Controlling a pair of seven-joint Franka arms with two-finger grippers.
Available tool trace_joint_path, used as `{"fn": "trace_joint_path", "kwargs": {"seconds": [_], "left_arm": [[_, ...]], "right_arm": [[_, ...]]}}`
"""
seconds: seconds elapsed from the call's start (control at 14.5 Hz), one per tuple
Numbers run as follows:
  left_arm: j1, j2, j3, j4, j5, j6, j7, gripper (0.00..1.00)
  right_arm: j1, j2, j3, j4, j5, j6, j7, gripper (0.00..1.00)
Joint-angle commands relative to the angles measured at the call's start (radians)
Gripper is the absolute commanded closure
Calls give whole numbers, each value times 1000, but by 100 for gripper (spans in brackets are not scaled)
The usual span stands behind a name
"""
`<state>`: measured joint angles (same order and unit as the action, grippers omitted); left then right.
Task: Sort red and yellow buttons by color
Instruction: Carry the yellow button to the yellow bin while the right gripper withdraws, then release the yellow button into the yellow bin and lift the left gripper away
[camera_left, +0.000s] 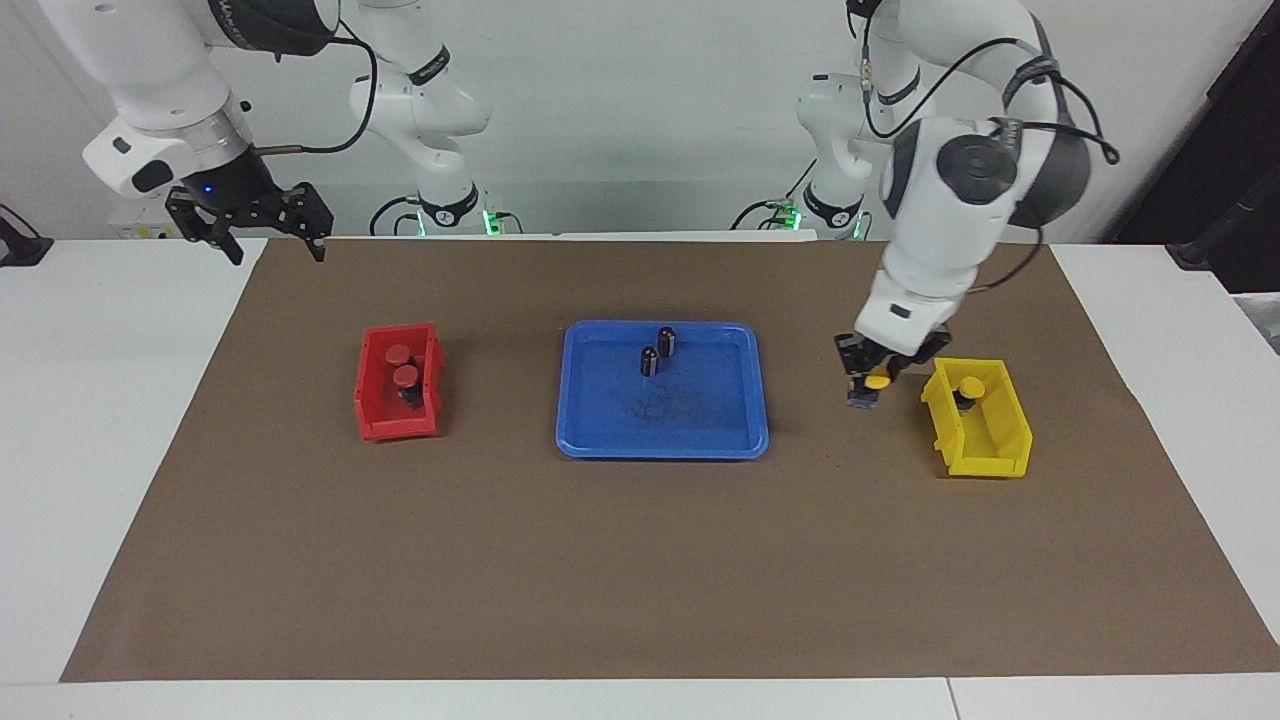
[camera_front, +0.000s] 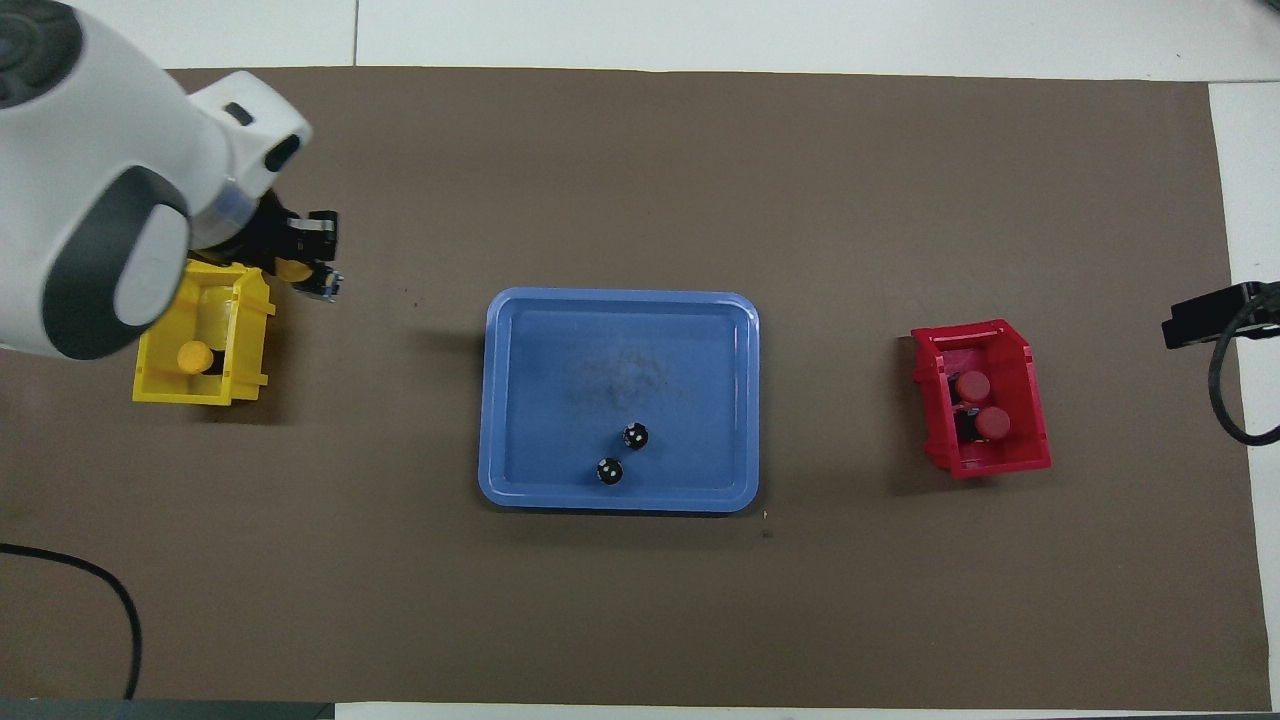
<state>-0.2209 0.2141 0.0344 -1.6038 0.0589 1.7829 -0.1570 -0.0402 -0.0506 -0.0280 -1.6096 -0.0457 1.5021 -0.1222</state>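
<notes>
A yellow button is held in the left gripper, whose fingers are closed on it. It hangs in the air over the brown mat, just beside the yellow bin and between this bin and the blue tray. The left arm bends down from high, with the wrist pointing down. Another yellow button sits in the yellow bin. Two red buttons are in the red bin. Two black cylinders stand in the tray, in the part nearer to the robots. The right gripper waits with its fingers wide apart and nothing in them, raised over the table edge at the right arm's end.
</notes>
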Motion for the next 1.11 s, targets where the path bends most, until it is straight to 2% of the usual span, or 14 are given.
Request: {"fn": "trace_joint_path", "kwargs": {"seconds": [0.0,0.14,0.35,0.55,1.04], "left_arm": [[118,1,-14,-45,-5,70,121,99],[167,-9,-14,-76,-7,111,157,99],[199,-45,-14,-188,-7,208,186,99],[215,-38,-14,-225,-10,260,198,99],[241,-25,-14,-363,-11,440,200,99]], "right_arm": [[5,9,-6,8,-10,4,22,0],[2,8,-9,-4,-8,13,29,0],[-18,6,-12,-6,-5,9,58,0],[-44,0,-12,-21,35,10,58,0],[-30,-3,-3,-29,56,7,95,0]]}}
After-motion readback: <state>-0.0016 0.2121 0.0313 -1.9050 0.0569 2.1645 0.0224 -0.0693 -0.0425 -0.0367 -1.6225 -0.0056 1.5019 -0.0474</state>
